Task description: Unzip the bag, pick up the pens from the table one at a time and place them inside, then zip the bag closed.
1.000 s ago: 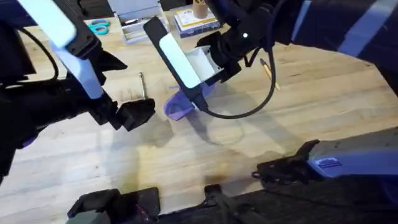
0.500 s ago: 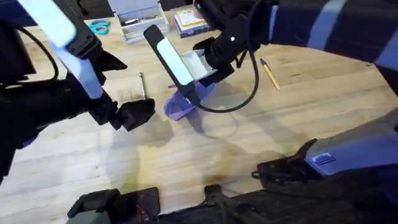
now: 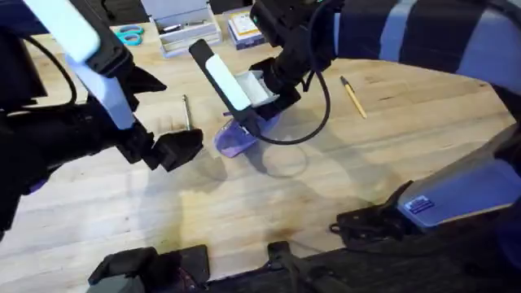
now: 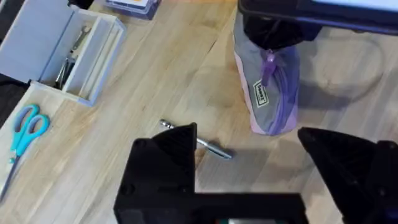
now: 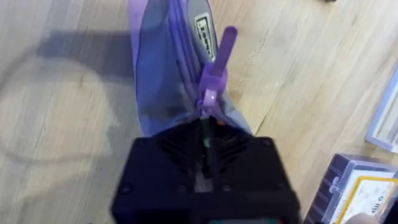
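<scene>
The lavender bag (image 3: 234, 142) lies mid-table, its far end under my right gripper (image 3: 251, 122). In the right wrist view, that gripper (image 5: 204, 132) is shut on the base of the purple zipper pull (image 5: 217, 59), and the bag (image 5: 165, 74) stretches away from it. The silver pen (image 3: 186, 110) lies left of the bag. The yellow pen (image 3: 352, 96) lies to its right on the table (image 3: 285, 203). My left gripper (image 3: 177, 148) hovers open just short of the silver pen (image 4: 214, 148), with the bag (image 4: 268, 99) beyond its fingers (image 4: 165, 168).
At the back stand a clear plastic box (image 3: 181, 28) with small tools, teal scissors (image 3: 129, 35) and a small clear-lidded case with a yellow-edged card. The right arm's cable (image 3: 313, 122) loops over the table beside the bag.
The right arm has come down, with the bag and the yellow pen staying about where they were. The left arm has stayed still.
</scene>
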Controlling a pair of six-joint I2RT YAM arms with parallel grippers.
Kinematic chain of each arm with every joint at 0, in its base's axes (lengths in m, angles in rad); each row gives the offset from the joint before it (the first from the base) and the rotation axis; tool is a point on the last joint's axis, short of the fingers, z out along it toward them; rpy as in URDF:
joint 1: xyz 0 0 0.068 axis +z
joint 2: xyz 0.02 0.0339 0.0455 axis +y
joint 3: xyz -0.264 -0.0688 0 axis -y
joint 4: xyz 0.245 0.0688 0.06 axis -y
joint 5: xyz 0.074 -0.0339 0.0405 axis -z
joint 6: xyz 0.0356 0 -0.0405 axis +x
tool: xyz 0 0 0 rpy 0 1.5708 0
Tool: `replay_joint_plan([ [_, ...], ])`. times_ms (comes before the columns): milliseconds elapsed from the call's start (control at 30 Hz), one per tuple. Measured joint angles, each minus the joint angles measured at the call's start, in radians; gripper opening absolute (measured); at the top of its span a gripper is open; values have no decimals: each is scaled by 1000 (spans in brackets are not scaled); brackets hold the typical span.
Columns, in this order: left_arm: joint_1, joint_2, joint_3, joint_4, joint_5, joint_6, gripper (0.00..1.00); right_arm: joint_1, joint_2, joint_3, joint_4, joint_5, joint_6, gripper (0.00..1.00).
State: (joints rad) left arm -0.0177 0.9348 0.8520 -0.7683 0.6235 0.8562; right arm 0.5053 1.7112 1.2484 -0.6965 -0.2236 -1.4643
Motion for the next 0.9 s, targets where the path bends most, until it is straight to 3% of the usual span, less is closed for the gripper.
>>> replay_joint_plan([
  [67, 0, 0, 0, 0, 0, 0, 994, 0, 0, 0, -4, -2, -1, 324],
  [200, 0, 0, 0, -6, 0, 0, 992, -1, 0, 4, -3, -5, -3, 884],
  [233, 0, 0, 0, -7, 0, 0, 993, -1, 0, 7, -1, -6, -6, 970],
  [900, 0, 0, 0, -13, 0, 0, 994, 0, -5, 11, -5, 3, -5, 997],
])
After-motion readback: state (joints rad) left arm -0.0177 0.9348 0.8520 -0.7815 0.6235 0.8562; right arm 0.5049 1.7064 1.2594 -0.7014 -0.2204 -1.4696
